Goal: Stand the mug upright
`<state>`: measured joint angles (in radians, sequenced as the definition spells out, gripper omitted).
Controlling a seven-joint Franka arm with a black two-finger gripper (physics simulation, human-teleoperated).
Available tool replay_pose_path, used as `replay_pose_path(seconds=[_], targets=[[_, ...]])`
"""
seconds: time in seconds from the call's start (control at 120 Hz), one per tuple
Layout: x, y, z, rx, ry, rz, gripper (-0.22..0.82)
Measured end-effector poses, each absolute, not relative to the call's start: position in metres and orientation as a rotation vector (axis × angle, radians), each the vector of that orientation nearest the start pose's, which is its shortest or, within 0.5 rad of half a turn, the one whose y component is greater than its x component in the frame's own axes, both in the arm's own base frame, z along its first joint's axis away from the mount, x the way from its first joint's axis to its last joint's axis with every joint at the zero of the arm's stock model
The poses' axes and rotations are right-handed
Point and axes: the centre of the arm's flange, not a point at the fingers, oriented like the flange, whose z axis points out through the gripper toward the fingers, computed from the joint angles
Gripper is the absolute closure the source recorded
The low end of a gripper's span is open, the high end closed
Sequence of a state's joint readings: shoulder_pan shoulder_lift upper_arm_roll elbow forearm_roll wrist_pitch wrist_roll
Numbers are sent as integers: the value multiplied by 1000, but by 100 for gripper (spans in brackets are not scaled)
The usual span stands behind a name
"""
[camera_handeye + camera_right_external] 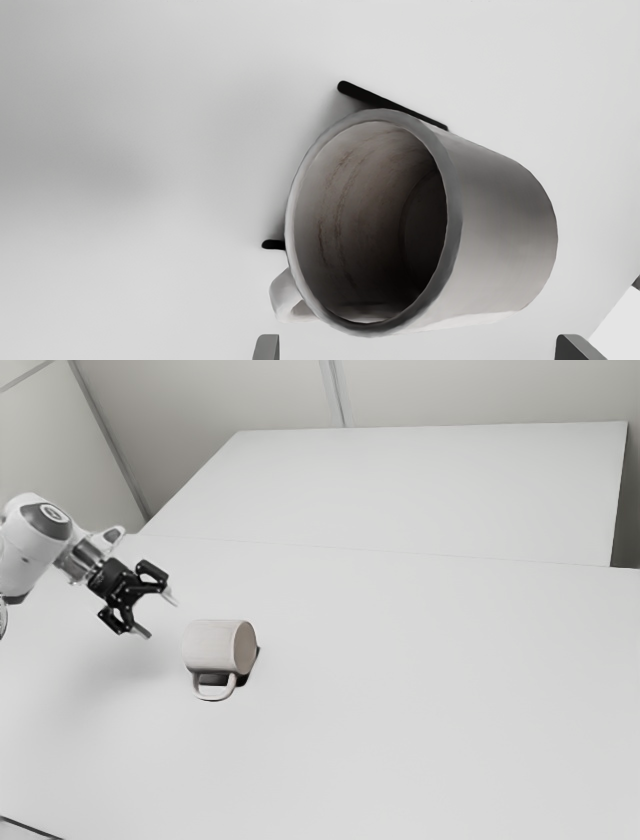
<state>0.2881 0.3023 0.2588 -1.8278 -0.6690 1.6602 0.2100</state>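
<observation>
My gripper [156, 616] is open above the table, a short way to the exterior view's left of the mug [210, 645], not touching it. The light grey mug lies on its side; its mouth faces the exterior view's right, and its handle [214, 692] points toward that view's bottom. In the wrist view the mug [505, 225] shows its dark inside, with the handle [284, 297] partly hidden behind the rim. The open gripper [417, 347] has its fingertips wide apart with nothing held between them.
The white table [420, 690] bears the mug. Behind it in the exterior view is another pale, flat surface [420, 490], with grey walls [220, 395] around. A dark shadow [390, 104] lies beside the mug.
</observation>
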Motion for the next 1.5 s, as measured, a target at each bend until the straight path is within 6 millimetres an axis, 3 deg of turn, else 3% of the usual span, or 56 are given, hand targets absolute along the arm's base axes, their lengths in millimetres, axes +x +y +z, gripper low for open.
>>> replay_pose_path(seconds=[0.217,0.333,0.517,0.65,0.733,0.892,1.017,1.333,1.392,1.5], targets=[[543,249,315,2209,729,-217,0],[548,246,303,2144,746,-172,0],[549,226,284,2006,783,-142,0],[551,216,280,1946,796,-122,0],[555,211,281,1938,792,-113,3],[556,208,279,1939,803,-112,44],[558,206,281,1942,804,-111,62],[567,197,294,1960,808,-107,72],[569,190,308,2012,772,-110,72],[571,169,351,2174,662,-95,73]])
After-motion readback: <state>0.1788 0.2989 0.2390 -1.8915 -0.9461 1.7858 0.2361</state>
